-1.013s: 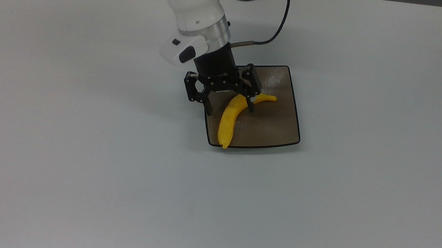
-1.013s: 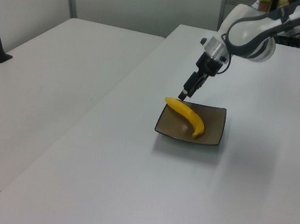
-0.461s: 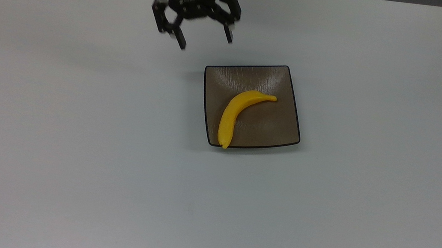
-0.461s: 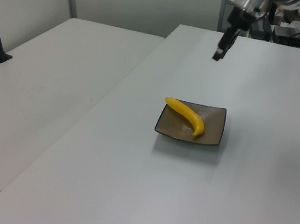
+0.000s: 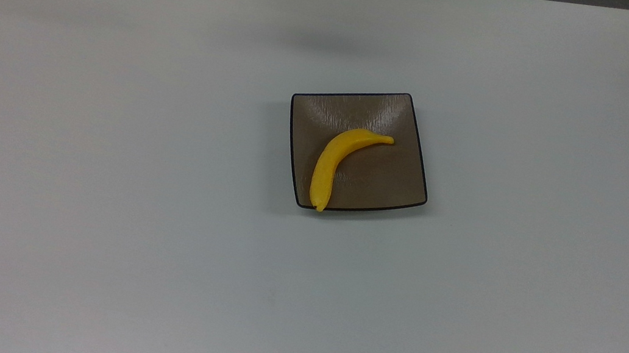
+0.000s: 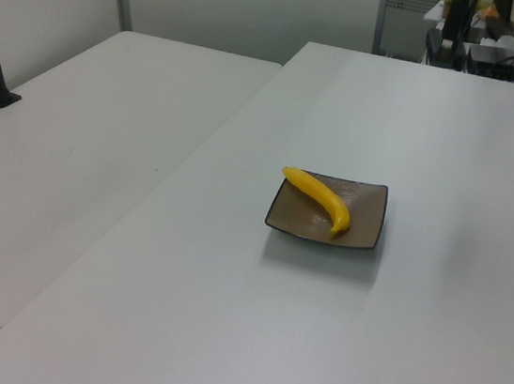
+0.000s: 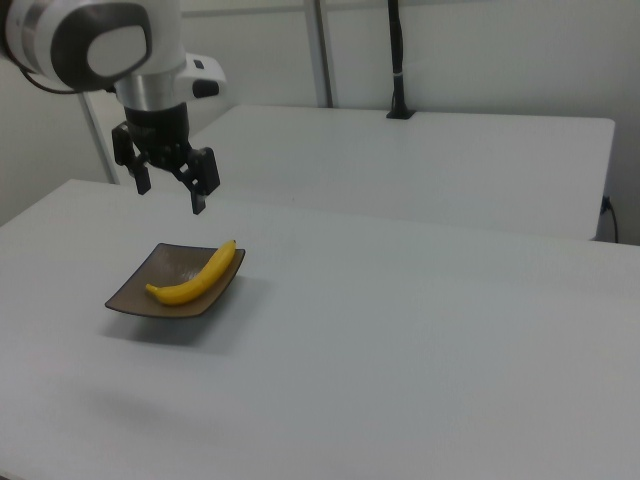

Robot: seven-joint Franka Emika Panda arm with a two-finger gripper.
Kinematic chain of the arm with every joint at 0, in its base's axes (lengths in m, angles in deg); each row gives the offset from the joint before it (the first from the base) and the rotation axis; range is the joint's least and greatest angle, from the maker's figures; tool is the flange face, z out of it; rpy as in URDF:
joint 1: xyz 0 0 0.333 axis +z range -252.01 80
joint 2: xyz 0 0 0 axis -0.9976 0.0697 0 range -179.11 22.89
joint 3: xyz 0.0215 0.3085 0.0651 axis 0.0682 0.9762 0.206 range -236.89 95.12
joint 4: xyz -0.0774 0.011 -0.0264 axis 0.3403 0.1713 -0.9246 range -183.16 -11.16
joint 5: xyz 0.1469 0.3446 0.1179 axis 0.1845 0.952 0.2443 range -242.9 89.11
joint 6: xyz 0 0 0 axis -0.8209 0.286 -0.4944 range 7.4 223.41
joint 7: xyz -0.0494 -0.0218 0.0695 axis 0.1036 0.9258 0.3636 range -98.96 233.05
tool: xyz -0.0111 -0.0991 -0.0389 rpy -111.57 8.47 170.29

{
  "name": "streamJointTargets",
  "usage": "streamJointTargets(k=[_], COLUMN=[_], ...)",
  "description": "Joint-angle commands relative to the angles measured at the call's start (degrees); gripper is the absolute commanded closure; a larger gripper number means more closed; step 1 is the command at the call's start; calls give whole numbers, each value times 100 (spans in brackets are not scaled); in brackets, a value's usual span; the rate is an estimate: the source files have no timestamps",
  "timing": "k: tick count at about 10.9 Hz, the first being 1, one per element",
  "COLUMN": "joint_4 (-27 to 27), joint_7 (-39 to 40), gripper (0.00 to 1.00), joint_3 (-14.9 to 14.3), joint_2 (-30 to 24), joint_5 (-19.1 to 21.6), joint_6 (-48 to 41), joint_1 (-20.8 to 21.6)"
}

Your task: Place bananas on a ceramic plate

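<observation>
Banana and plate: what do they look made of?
The banana looks like moulded plastic: uniform bright yellow, smooth, without spots. The plate looks like glazed ceramic: glossy brown, faintly streaked, with a thin dark rim. Neither can be confirmed by look alone.

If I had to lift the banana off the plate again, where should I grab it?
Grip the banana at its thick middle, coming straight down from above, fingers closing across its width. It lies flat on the plate, one tip reaching the rim, so the sides of the midsection are free; the thin stem end looks too slim to hold well. The gripper hangs open, high and away from the plate.
</observation>
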Motion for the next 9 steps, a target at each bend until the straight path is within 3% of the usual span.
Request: streamJointTargets(k=[1,5,9], joint_4=[346,329,180], joint_7=[-890,-1086,-763], gripper=[0,0,0], joint_3=[-35,122,141], joint_2=[95,376,631], joint_5=[-630,-808,-834], joint_6=[-244,369,1134], joint_1=[497,1026,1141])
